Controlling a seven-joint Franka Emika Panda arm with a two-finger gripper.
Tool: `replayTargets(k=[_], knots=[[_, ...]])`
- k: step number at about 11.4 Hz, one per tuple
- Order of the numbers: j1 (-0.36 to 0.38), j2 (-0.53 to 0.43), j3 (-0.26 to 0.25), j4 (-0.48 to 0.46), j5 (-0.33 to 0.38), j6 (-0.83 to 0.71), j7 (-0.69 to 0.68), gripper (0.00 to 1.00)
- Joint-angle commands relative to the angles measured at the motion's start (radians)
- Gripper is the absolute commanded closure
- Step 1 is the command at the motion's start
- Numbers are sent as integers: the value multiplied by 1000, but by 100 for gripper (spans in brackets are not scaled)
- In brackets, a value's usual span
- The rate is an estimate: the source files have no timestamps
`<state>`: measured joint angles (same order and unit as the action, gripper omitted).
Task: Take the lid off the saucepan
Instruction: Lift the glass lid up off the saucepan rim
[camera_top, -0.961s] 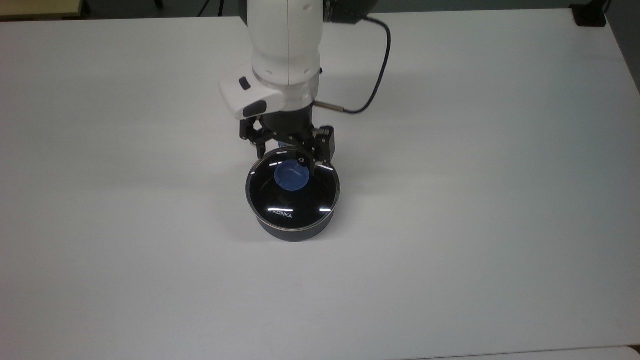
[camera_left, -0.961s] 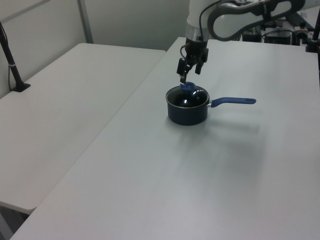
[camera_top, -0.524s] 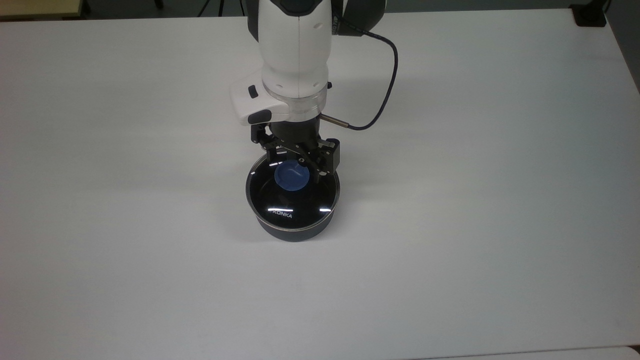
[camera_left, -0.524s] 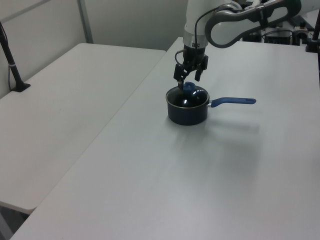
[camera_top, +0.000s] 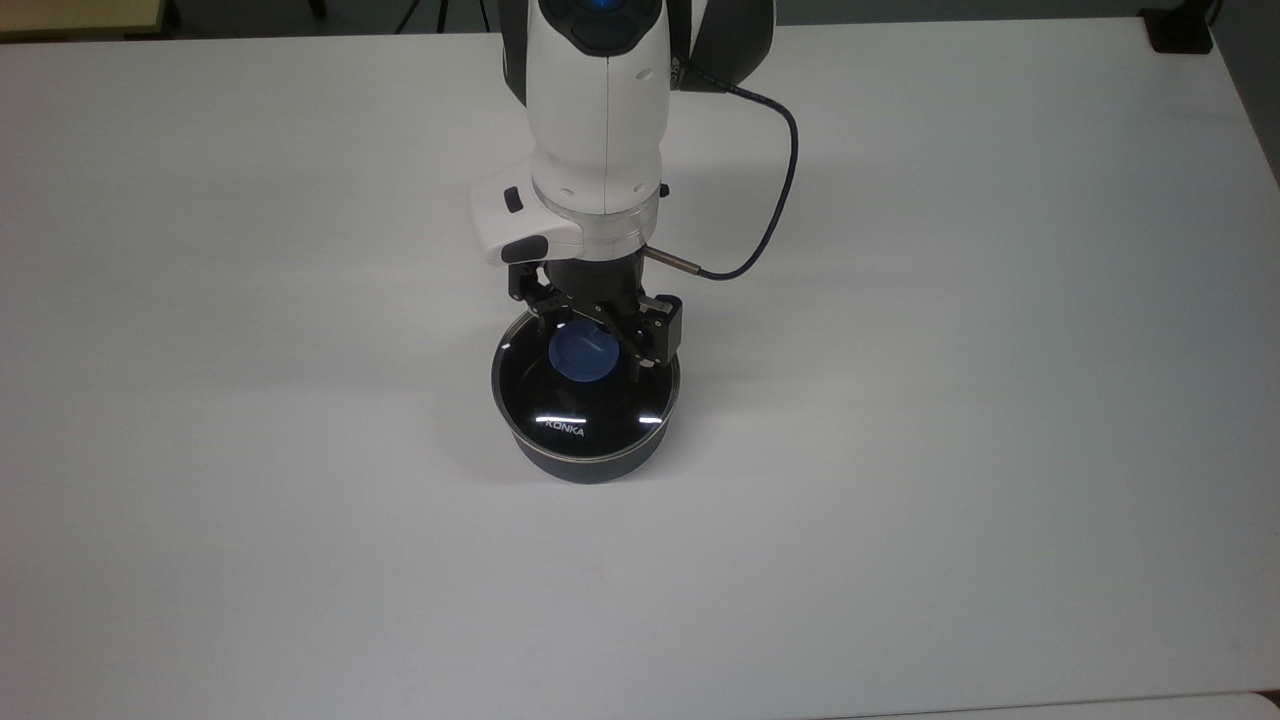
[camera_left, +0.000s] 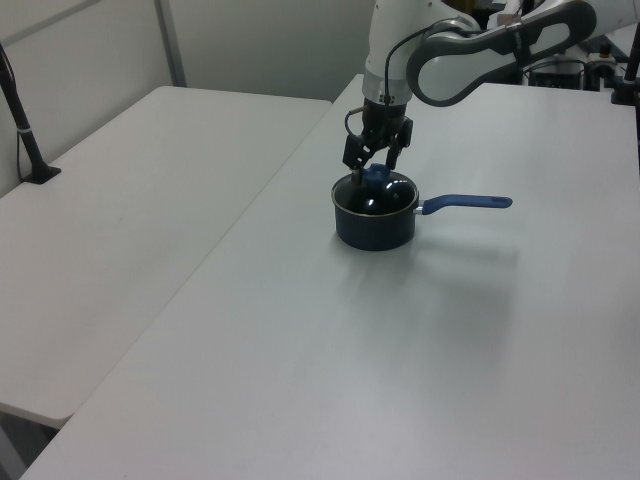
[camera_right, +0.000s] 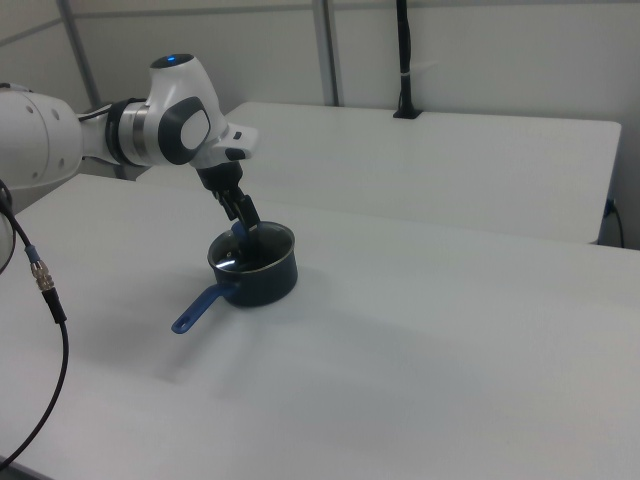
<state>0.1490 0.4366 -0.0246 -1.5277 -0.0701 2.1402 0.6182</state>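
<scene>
The black saucepan (camera_top: 585, 466) stands mid-table with its glass lid (camera_top: 560, 402) resting on top, white "KONKA" lettering facing the near edge. The lid's blue knob (camera_top: 586, 356) sits at the centre. My gripper (camera_top: 591, 340) is open and lowered over the lid, one finger on each side of the knob with a gap to it. In the left view the gripper (camera_left: 373, 166) hangs right at the knob, and the saucepan (camera_left: 375, 225) points its long blue handle (camera_left: 466, 203) to the left view's right. The right view shows the gripper (camera_right: 245, 226) above the saucepan (camera_right: 262, 280).
The white table (camera_top: 950, 400) spreads wide around the pan. A black cable (camera_top: 775, 200) loops off the wrist toward the top view's right. A second white table (camera_left: 130, 200) adjoins on the left view's left, with a black post (camera_left: 25, 130) on it.
The arm has come down and shifted slightly toward the top view's right, bringing the open fingers from above the knob to either side of it. Saucepan and lid have not moved.
</scene>
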Motion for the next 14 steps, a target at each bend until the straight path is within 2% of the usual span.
replayTargets(k=[1,3,5,7,10,12,14], knots=[[1,10,0,14,-23,33,32,28],[-2,8,0,12,-25,35,14,45],[-2,7,0,11,-36,33,-11,49],[-8,-13,0,12,-36,26,-26,49],[-64,-97,0,-38,-24,-6,-161,49],[-136,-143,0,-86,-20,-19,-265,48],[-225,-208,2,-187,-20,-17,-392,49]])
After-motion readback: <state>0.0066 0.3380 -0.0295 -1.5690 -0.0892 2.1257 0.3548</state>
